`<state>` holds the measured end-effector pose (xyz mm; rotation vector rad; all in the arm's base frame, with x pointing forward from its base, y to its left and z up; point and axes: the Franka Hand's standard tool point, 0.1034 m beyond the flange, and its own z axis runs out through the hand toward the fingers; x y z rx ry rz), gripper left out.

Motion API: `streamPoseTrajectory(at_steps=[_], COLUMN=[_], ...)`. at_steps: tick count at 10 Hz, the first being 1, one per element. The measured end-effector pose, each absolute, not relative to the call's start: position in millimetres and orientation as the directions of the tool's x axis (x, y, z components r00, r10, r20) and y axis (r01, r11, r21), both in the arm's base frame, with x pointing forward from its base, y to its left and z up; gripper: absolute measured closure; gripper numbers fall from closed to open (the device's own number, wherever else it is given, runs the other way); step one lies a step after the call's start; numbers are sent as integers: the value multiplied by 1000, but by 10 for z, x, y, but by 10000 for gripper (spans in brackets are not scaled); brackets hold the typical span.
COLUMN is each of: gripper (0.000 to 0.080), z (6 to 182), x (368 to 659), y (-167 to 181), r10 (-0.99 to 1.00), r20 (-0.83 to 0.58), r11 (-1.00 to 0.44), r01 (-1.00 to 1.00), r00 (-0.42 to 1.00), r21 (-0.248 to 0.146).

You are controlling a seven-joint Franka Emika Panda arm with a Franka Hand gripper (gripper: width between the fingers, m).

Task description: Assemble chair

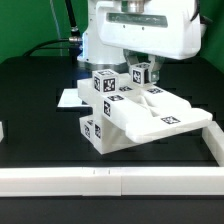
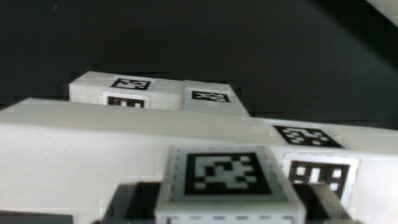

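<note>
Chair (image 1: 140, 112) — white tagged pieces joined, resting tilted on the black counter (image 1: 40, 90). End effector (image 1: 141, 76) — clamped on a tagged upright piece (image 2: 222, 176) at the assembly's rear.

My fingertips are visible above the chair (image 1: 135, 108) in the exterior view, so contact can be confirmed there. The wrist view is blurred; tag patterns are still readable, and my gripper (image 2: 217, 205) is cut off by the frame edge. The border rail (image 1: 110, 180) runs past both picture sides.
</note>
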<state>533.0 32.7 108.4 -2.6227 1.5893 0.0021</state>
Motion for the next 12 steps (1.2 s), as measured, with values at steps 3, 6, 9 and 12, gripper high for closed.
streamPoseTrajectory(at_steps=[3,6,9,12], gripper=[453,187,152,151], z=[1084,1094,1100,1102], x=[5330,5327,5335,5338], y=[359,379,379,388], r10=[-941,-912,-751,-540], r20=[-58,-65,-36,-14], r11=[-328,-401,-656,-839], r01=[-942,-914,-752,-540], r00=[332,404,659,841], r21=[-63,-57,-64,-67])
